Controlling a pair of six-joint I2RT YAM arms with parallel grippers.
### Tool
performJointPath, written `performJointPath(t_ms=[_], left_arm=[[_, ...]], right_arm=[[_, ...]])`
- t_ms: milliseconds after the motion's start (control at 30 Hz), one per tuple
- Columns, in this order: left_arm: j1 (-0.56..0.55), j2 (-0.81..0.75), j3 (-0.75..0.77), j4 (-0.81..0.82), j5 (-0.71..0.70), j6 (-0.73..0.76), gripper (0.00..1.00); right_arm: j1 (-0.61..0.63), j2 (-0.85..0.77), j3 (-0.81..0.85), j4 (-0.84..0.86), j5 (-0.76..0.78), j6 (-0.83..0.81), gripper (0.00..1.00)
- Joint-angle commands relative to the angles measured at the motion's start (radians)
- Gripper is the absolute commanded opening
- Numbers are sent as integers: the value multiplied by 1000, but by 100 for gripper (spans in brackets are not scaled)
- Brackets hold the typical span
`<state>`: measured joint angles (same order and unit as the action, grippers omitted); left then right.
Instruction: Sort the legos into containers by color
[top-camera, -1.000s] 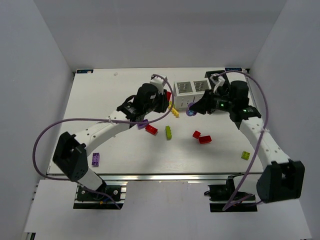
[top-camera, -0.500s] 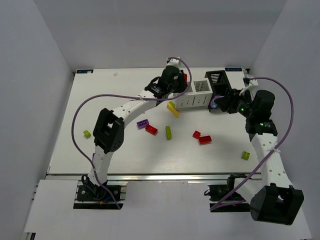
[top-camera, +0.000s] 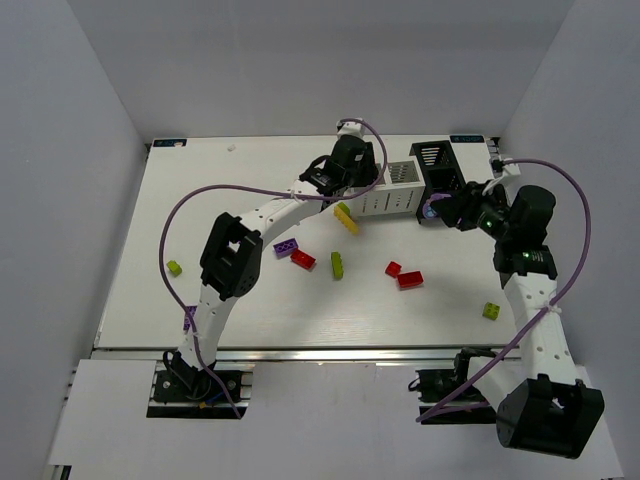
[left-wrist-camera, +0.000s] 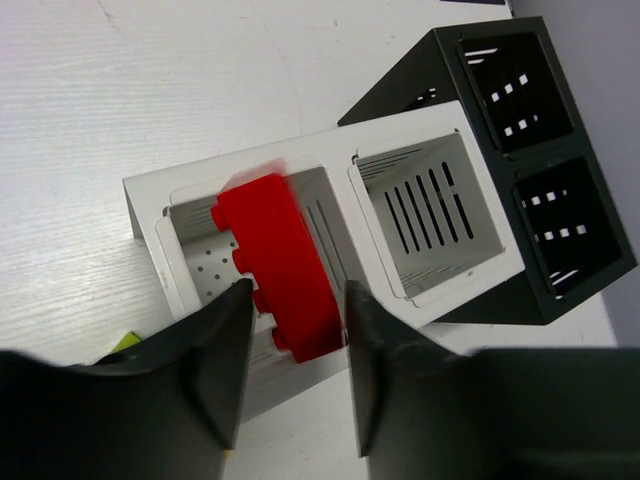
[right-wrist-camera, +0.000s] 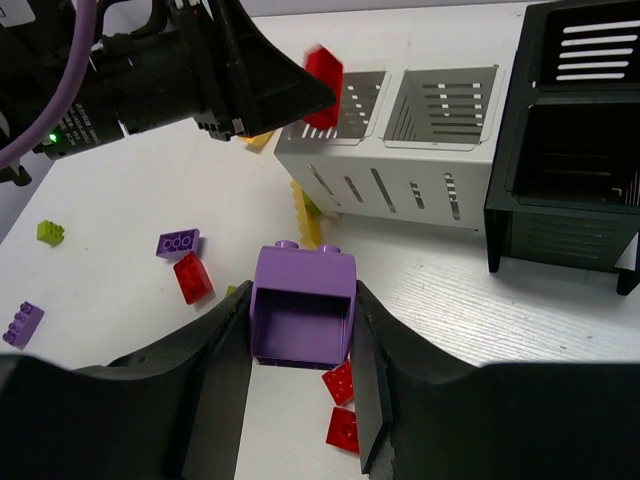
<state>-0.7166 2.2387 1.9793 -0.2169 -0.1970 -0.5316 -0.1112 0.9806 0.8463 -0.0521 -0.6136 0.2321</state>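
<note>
Red lego (left-wrist-camera: 278, 262), blurred and seemingly loose, lies between the slightly parted jaws of the left pincer (left-wrist-camera: 297, 300), directly over the white box (left-wrist-camera: 340, 170) compartment farther from the black bin (right-wrist-camera: 560, 235). The right pincer (right-wrist-camera: 303, 330) clamps a purple lego (right-wrist-camera: 305, 275), with the bin ahead to its right. Sorting appears barely begun: the neighbouring white compartment shows empty, and yellow lego (top-camera: 346, 217), green lego (top-camera: 337, 265) and others lie on the tabletop (top-camera: 200, 200).

Bright, even overhead light fills the white enclosure, leaving only soft, faint shadows on the tabletop (top-camera: 200, 200); a glare band runs along its near edge. The purple brick (right-wrist-camera: 303, 305) and white box (left-wrist-camera: 340, 165) look crisp in the wrist views, while the red brick (left-wrist-camera: 280, 270) smears with motion blur.
</note>
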Motion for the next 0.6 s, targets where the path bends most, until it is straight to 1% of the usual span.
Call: performJointPath(t_ms=[0,100,167,267,333,367,400,433,467,500,533,567], left_arm=[[-13,-21,49,-4,-12,7,57],[-14,-13,81,-28,-5,12,64],[-14,-13,96,-30,4,15,66],[-14,-33,115,-29,21,16,66],[-14,-77,122,-27,30,19,62],[-14,-102,115,-24,42,27,58],[-14,-132,101,-24,48,33,37],[-14,-169,80,-27,53,36,25],[-14,-268,-13,-21,65,38,17],[-1,-334,-87,8,79,36,7],[-1,-399,-176,34,97,33,6],[8,-542,-274,59,109,19,6]], right_arm=[[-8,-17,-16,70,-34,-5,0],[-7,-16,-18,74,-44,-11,0],[-8,-13,-21,80,-55,-19,0],[-5,-14,-30,98,-69,-45,0],[1,-5,-36,136,-49,-63,0],[5,6,-33,156,-43,-95,0],[8,24,-23,170,-35,-111,0],[16,82,26,182,-16,-131,0],[28,122,64,176,-2,-166,0],[47,163,113,157,18,-183,0],[56,255,169,102,55,-200,0],[68,301,269,80,84,-209,0]])
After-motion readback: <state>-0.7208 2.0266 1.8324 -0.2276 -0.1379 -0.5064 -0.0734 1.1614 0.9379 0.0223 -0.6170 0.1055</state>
